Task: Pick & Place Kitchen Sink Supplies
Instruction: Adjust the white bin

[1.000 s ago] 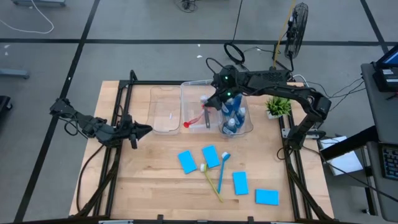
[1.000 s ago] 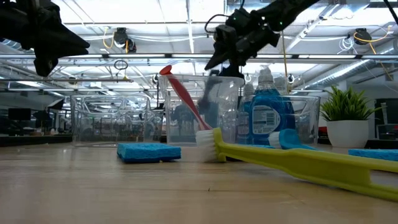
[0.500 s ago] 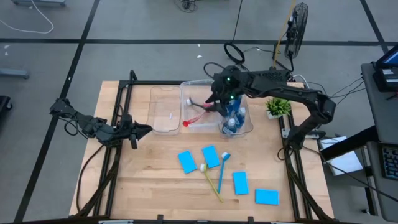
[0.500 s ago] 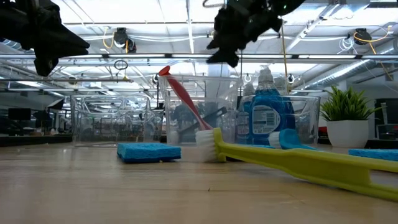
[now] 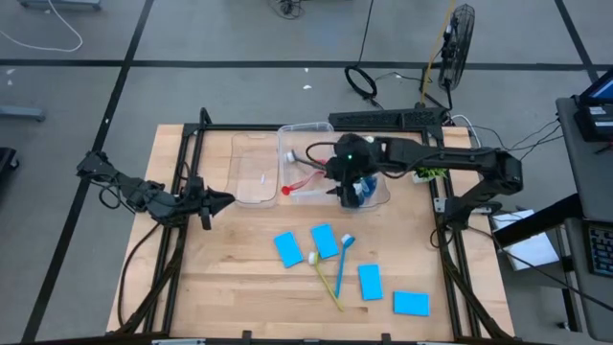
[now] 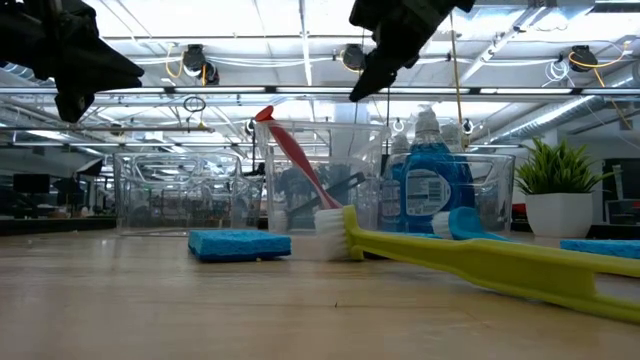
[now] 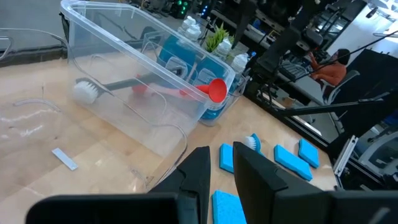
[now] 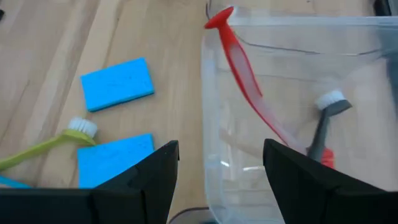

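My right gripper (image 5: 347, 180) (image 8: 221, 180) hangs open above the clear bin (image 5: 287, 134), touching nothing. In that bin lie a red brush (image 8: 239, 62) and a grey brush (image 8: 322, 127), with the blue bottles (image 6: 425, 185) in another clear bin to its right. The red brush's round end leans on the bin's left rim. On the table near the bin lie several light-blue sponges (image 5: 287, 248) (image 5: 411, 304), a yellow-green brush (image 5: 326, 280) and a blue brush (image 5: 343, 261). My left gripper (image 5: 222, 199) (image 7: 219, 168) waits at the table's left, its fingers a little apart.
A third clear bin (image 5: 251, 168) stands left of the first, with nothing in it. A small potted plant (image 6: 560, 190) stands at the table's right, partly under my right arm. Bare wood lies at the near left of the table.
The grey brush has dropped from my right gripper into the bin and now lies on its floor beside the red brush. My right gripper has then moved toward the table's near edge and a little right.
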{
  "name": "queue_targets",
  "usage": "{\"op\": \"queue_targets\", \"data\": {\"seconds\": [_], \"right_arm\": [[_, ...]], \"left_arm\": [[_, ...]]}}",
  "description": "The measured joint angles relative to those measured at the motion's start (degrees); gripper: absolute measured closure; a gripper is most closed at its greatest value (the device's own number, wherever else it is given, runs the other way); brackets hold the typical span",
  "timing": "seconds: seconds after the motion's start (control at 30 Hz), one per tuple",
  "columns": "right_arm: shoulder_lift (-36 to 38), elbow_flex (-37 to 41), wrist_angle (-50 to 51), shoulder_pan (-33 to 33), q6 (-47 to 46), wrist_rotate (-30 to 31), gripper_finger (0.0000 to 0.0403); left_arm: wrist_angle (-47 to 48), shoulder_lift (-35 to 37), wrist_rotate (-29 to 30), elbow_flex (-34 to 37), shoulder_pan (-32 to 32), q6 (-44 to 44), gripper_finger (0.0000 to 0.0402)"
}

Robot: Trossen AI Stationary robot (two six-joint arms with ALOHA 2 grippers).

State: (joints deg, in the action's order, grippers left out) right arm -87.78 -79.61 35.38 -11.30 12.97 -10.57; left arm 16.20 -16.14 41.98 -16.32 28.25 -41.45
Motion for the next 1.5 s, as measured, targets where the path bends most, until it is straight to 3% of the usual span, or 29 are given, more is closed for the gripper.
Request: {"op": "queue_targets", "data": {"seconds": [0.57, 0.83, 1.2, 1.5], "right_arm": [[-5.31, 0.06, 2.61, 1.53, 0.92, 0.17, 0.0181], [-6.06, 0.07, 2.64, 1.68, 1.38, 3.34, 0.0185], [-6.08, 0.07, 2.88, 2.03, 1.38, 4.59, 0.0287], [-6.08, 0.07, 3.03, 2.05, 1.23, 4.59, 0.0336]], "left_arm": [[-0.02, -0.02, -0.09, 0.0, 0.0, -0.92, 0.033], [0.0, 0.0, -0.11, 0.0, 0.01, -1.05, 0.033], [-0.02, 0.0, 0.04, 0.0, 0.0, -0.96, 0.033], [-0.01, 0.0, 0.04, 0.0, 0.0, -0.98, 0.033]]}}
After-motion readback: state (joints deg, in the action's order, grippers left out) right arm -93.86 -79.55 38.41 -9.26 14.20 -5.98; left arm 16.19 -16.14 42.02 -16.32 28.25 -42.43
